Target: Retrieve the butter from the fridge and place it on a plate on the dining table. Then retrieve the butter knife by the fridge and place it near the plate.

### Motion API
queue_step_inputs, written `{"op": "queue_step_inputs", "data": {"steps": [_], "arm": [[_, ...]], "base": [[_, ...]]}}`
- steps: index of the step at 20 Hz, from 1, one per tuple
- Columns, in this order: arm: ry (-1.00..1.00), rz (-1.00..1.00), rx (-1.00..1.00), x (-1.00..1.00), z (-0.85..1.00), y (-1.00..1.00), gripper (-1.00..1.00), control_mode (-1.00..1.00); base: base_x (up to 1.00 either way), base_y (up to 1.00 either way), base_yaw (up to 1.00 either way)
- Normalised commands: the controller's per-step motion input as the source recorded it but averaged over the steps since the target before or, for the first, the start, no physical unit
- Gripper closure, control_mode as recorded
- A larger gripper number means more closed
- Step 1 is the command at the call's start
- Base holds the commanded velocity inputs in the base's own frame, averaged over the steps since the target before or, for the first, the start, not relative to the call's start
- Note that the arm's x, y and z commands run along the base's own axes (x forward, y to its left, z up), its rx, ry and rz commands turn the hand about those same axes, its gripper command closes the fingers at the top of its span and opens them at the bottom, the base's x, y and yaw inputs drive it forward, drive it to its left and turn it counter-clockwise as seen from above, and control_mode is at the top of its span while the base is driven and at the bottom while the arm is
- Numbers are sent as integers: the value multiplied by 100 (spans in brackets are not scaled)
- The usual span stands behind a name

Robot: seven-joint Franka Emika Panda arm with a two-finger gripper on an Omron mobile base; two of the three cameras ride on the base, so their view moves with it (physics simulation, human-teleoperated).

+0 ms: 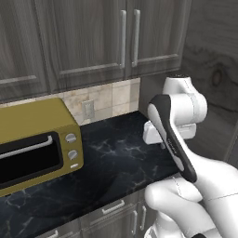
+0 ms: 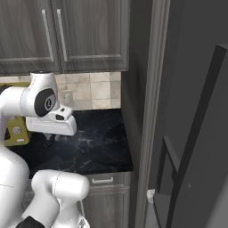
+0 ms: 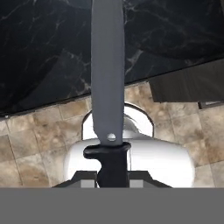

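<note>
Above the black marbled bench [image 1: 116, 153] beside the tall grey fridge [image 2: 196, 133], the gripper [image 3: 113, 177] is clamped on the black handle of the long grey-bladed butter knife [image 3: 107, 74]. Judging by this, the knife-fetching step is underway; next comes carrying it to the plate on the dining table.

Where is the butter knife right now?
In the hand view the butter knife is clamped in the gripper, blade pointing away over the black counter's edge.
</note>
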Motion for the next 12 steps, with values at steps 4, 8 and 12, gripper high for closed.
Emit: {"op": "queue_step_inputs", "data": {"steps": [4,8,12], "arm": [[0,1,-1,-74,0,-5,100,-100],[0,3,0,-38,0,-9,100,-100],[1,0,0,0,-1,0,100,-100]], "base": [[0,0,0],[0,0,0],[0,0,0]]}}
